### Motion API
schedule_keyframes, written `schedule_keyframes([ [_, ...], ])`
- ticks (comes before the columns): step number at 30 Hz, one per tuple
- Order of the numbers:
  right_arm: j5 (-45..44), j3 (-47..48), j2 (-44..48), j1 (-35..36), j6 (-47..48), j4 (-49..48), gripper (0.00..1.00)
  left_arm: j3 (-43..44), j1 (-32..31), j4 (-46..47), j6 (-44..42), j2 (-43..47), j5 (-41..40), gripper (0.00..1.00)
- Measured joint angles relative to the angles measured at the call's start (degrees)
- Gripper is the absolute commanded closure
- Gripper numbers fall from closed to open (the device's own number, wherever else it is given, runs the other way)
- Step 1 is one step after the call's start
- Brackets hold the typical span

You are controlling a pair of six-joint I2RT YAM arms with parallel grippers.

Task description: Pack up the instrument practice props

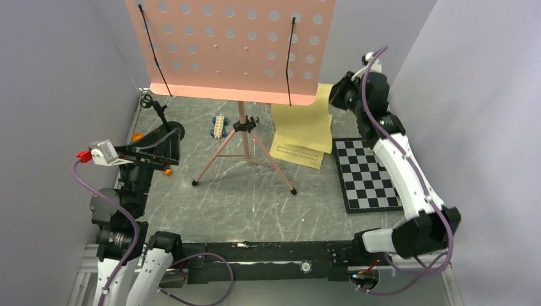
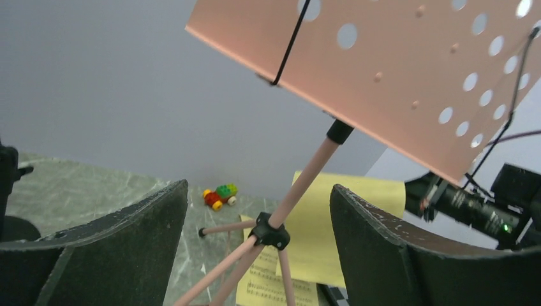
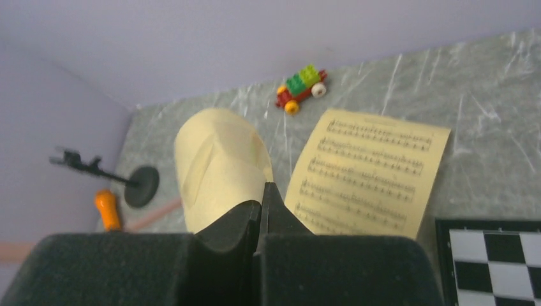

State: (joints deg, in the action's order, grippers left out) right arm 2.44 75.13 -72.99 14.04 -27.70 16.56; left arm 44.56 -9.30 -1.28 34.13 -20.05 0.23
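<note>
The tall pink music stand point(image 1: 233, 48) rests on its tripod point(image 1: 242, 125) mid-table. My left gripper point(image 2: 258, 191) is open, its jaws well clear of the tripod hub point(image 2: 271, 233); in the top view this left gripper point(image 1: 173, 137) is left of the stand. My right gripper point(image 3: 263, 197) is shut on a curled yellow sheet-music page point(image 3: 217, 166), which hangs lifted at back right point(image 1: 303, 121). A second yellow page point(image 1: 296, 155) lies flat. The black mic stand point(image 3: 141, 185) and orange microphone point(image 3: 108, 209) sit at far left.
A black-and-white chessboard point(image 1: 367, 175) lies on the right of the table. One small block car point(image 1: 219, 125) sits behind the tripod and another, red and green point(image 3: 301, 88), near the back wall. Grey walls close in on three sides.
</note>
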Motion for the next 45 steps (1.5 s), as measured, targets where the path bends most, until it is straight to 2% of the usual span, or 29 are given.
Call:
schedule_keyframes([
  [2,2.82,4.07,-5.35,-3.19,-2.43,-0.85,1.00,-0.98,0.00,-0.79,0.20,0.11,-0.09,0.15],
  [5,13.42,7.63,-16.55,-13.86,-10.16,-4.26,1.00,-2.14,0.00,-2.08,0.63,0.09,-0.09,0.14],
  [6,16.28,6.43,-21.88,-17.84,-12.72,-5.44,1.00,-2.21,0.00,-2.84,0.68,0.07,-0.09,0.14],
  [9,18.10,0.94,-26.91,-20.92,-15.45,-3.34,1.00,-2.21,-0.02,-3.54,0.68,0.00,-0.09,0.15],
  [12,21.59,-2.58,-27.30,-19.34,-17.40,0.90,1.00,-2.21,-0.02,-3.52,1.01,-0.31,-0.09,0.15],
  [18,25.97,-1.29,-21.84,-14.34,-18.27,-2.36,1.00,-2.21,0.00,-2.97,2.21,-3.21,1.03,0.16],
  [24,26.84,-1.40,-19.52,-13.62,-18.69,-6.03,1.00,-2.21,-0.02,-3.32,2.58,-3.74,1.44,0.15],
  [35,28.13,-18.56,-21.64,-10.36,-21.00,-15.85,1.00,-6.88,-0.02,-2.97,4.07,-2.93,2.12,0.16],
  [45,29.42,-20.48,-23.47,-5.75,-23.39,-24.50,1.00,-8.57,-0.07,-2.54,4.61,-3.04,2.99,0.16],
])
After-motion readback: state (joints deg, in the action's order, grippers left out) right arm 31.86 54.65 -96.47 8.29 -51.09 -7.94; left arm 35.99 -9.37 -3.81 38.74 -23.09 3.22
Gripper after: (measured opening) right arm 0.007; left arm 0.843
